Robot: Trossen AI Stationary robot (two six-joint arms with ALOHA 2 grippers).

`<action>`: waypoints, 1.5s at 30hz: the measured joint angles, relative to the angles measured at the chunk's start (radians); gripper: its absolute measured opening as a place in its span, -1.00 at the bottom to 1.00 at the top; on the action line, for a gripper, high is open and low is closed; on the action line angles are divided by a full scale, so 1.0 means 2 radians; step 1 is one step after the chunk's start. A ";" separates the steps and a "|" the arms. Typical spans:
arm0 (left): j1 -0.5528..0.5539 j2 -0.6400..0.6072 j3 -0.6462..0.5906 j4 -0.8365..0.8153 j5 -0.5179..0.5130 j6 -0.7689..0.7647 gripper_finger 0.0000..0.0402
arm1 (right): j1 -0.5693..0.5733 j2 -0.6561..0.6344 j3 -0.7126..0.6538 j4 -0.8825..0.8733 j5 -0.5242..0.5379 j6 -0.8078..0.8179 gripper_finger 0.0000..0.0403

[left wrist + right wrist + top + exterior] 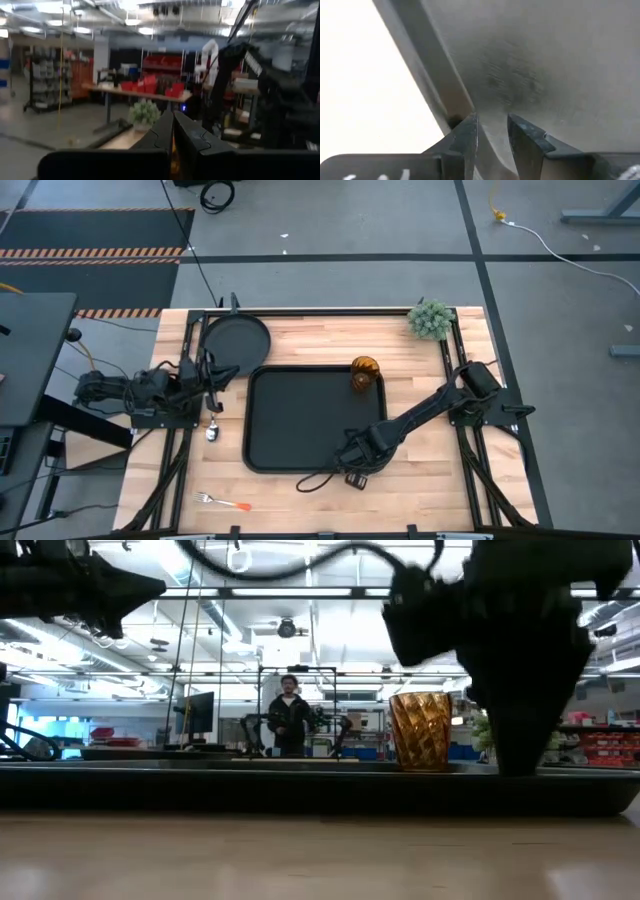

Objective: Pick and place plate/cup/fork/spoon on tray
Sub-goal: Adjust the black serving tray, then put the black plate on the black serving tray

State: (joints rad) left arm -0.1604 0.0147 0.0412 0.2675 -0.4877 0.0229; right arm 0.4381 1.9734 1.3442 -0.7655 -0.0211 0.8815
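Black tray (300, 420) rim sits between my right gripper (491, 131) fingers, half-parted at its near edge; my left gripper (172, 131), closed and empty, waits by the plate (236, 340).

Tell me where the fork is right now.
In the high view, the fork lies on the bare wood near the table's front-left corner, off the tray, with the spoon farther back on the same side.

The right gripper (492, 145) points down at the tray (545, 65), its two dark fingers (467, 145) standing a little apart astride the tray's raised rim. The dull black floor of the tray fills one side; pale tabletop (365, 80) lies beyond the rim
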 joint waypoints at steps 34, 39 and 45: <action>0.199 0.558 0.321 -0.520 -0.009 -0.171 0.18 | -0.118 -0.117 -0.008 -0.060 0.240 -0.226 -0.36; 0.209 0.590 0.345 -0.609 0.067 -0.175 0.13 | -0.099 -0.126 -0.041 -0.110 0.300 -0.190 -0.36; 0.219 0.660 0.344 -0.692 0.115 -0.157 0.07 | -0.094 -0.150 -0.137 -0.059 0.315 -0.141 -0.36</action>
State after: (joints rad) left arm 0.2782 1.3338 0.7293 -1.1158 -0.2567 -0.2919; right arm 0.2510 1.6733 1.0697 -0.8832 0.6086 0.6002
